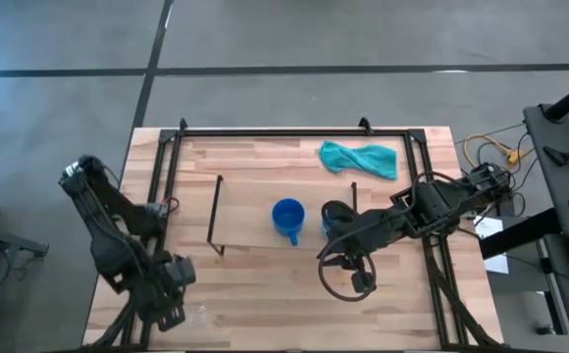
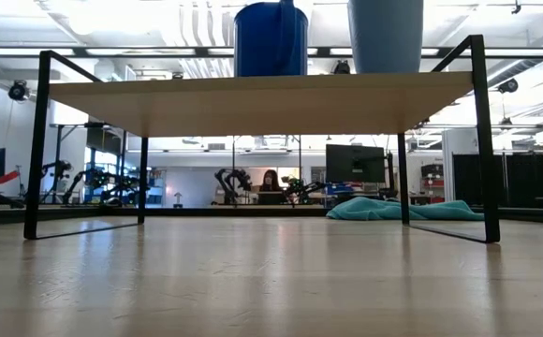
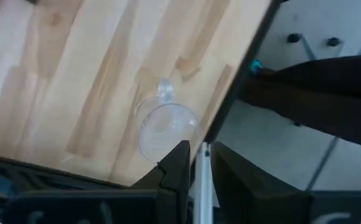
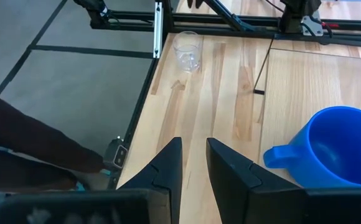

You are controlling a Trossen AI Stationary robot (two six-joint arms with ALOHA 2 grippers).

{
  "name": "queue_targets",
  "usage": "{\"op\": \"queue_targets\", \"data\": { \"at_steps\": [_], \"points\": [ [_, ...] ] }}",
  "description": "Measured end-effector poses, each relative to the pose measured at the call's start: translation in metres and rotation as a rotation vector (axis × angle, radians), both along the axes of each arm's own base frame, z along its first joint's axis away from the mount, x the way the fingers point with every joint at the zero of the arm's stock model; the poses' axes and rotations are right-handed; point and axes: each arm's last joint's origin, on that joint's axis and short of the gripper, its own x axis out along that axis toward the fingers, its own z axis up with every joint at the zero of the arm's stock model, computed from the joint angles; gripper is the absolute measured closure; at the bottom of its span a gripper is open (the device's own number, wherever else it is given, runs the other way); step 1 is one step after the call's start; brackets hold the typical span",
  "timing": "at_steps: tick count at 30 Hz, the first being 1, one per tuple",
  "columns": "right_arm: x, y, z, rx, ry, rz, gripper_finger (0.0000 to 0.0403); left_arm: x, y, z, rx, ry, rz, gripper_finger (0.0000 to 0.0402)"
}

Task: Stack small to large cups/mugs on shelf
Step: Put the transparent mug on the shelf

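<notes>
The light-wood shelf point(image 1: 250, 211) stands mid-table on thin black wire legs. On its board point(image 2: 253, 103) stand the dark blue handled mug point(image 1: 287, 218) point(image 2: 271, 37) and, toward the table's right, the light blue handleless cup point(image 2: 386, 36). In the high view my right arm mostly hides that cup. My right gripper point(image 1: 336, 218) point(image 4: 193, 162) hovers over the shelf's right end, its fingers shut to a narrow slit, touching nothing. The clear glass mug point(image 3: 162, 127) point(image 4: 187, 48) stands on the table near the near-left corner. My left gripper point(image 1: 172, 294) point(image 3: 199, 155) is moving beside it, also shut.
A teal cloth point(image 1: 360, 158) point(image 2: 403, 208) lies near the far edge, right of centre. A black metal frame point(image 1: 265, 130) runs around the table's edge. Bare wood stretches in front of the shelf point(image 1: 265, 294). Cables and equipment sit off the table's right side point(image 1: 491, 152).
</notes>
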Motion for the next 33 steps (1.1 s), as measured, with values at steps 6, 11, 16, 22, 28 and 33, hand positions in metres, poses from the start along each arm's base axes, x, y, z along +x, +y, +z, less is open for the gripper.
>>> {"op": "queue_targets", "data": {
  "at_steps": [6, 11, 16, 22, 28, 33],
  "points": [
    [0.0, 0.0, 0.0, 0.001, 0.0, -0.001, 0.0335, -0.008, -0.016, -0.03, 0.094, 0.072, -0.035, 0.0352],
    [0.0, 0.001, 0.0, 0.005, 0.001, -0.001, 0.0335, -0.004, -0.027, -0.051, 0.112, 0.076, -0.045, 0.0352],
    [0.0, 0.001, 0.0, 0.009, 0.003, -0.005, 0.0335, 0.002, -0.035, -0.063, 0.08, 0.04, -0.039, 0.0352],
    [0.0, 0.001, 0.0, 0.009, 0.003, -0.005, 0.0335, 0.003, -0.037, -0.075, 0.093, 0.05, -0.038, 0.0352],
    [0.0, 0.001, 0.0, 0.009, 0.003, -0.004, 0.0335, 0.001, -0.032, -0.087, 0.147, 0.062, -0.032, 0.0352],
    [0.0, 0.001, 0.0, 0.007, 0.002, -0.003, 0.0335, -0.001, -0.029, -0.094, 0.168, 0.073, -0.032, 0.0352]
  ]
}}
